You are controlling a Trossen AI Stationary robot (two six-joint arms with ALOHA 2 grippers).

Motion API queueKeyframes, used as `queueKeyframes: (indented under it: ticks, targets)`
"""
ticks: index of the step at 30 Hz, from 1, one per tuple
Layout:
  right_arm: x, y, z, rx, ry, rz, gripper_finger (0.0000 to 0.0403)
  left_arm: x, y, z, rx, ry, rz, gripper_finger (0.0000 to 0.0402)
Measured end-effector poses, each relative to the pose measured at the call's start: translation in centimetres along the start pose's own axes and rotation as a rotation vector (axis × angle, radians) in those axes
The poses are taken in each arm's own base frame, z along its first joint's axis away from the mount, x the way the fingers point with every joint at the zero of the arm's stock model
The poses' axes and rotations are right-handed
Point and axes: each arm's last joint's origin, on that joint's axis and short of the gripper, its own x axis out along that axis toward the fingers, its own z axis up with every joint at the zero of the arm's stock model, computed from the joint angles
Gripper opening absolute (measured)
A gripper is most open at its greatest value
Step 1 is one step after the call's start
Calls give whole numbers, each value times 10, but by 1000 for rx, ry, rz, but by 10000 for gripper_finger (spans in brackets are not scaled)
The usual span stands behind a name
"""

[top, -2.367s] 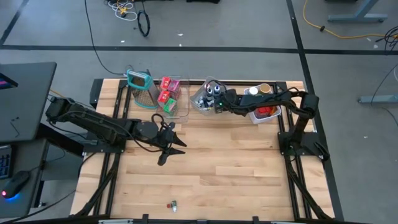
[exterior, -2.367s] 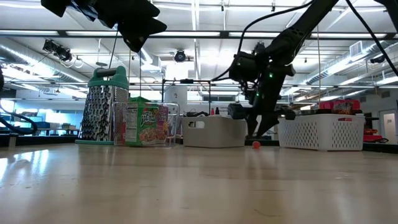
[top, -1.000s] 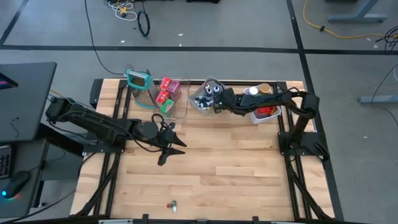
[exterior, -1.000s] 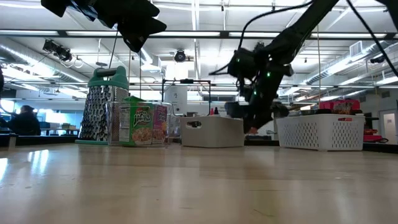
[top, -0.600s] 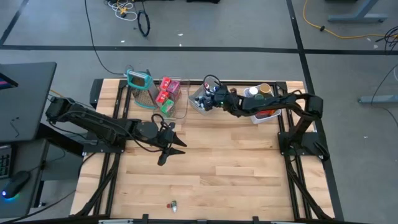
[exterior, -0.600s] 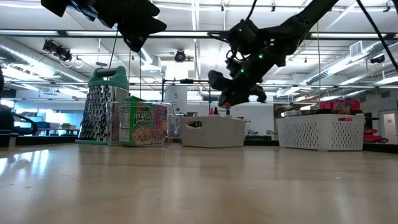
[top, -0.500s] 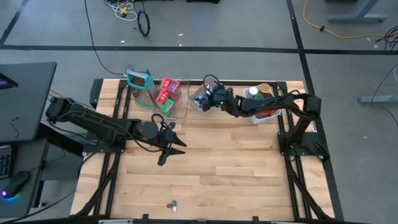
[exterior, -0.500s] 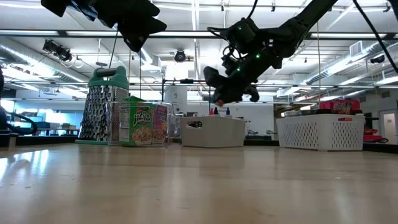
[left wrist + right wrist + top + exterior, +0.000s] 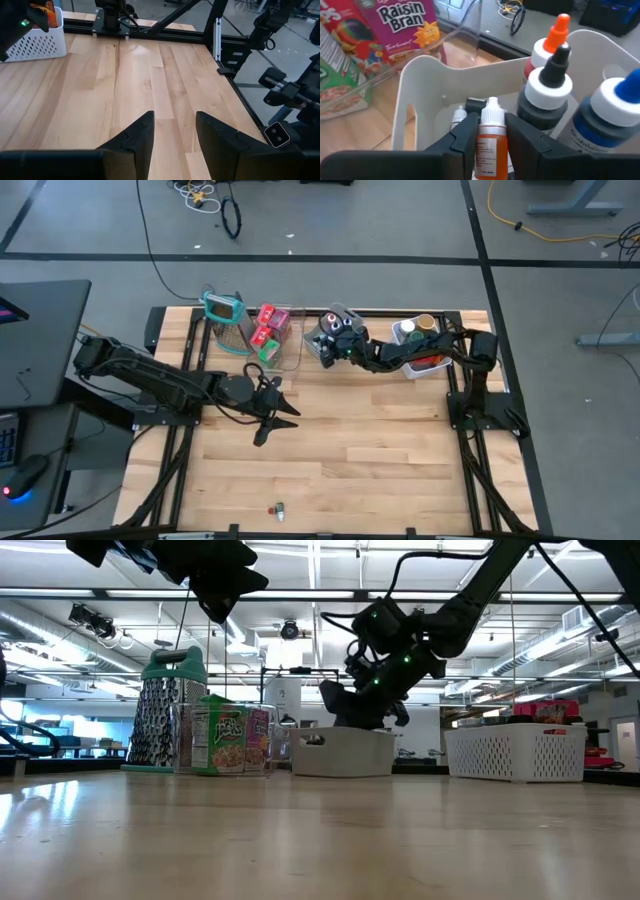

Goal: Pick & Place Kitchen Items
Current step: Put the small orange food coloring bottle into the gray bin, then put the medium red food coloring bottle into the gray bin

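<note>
The right gripper, closed on a small orange bottle, hangs over the grey bin at twelve o'clock. Placing is in hand; next it should lower and release. The left gripper waits, empty and half open, at nine o'clock.

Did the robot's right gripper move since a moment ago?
Yes. In the high view the right gripper has swung left, away from the white slotted basket, and now sits over the grey bin, holding a small orange bottle.
</note>
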Motion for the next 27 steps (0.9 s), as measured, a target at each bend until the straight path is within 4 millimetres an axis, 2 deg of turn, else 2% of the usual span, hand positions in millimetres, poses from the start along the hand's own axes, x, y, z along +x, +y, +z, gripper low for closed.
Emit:
queueKeyframes:
  ticks: [7,17,22,27]
  targets:
    - [0,3,7,-64,-63,25,122,0,0,0,9,-1,0,153]
    - [-2,8,11,-77,-91,130,187,0,0,0,10,-1,0,153]
    - [-7,19,21,-136,-196,306,202,0,-2,0,35,3,-57,153]
    - [-25,43,32,-207,-362,609,197,-1,-12,2,75,-4,-269,153]
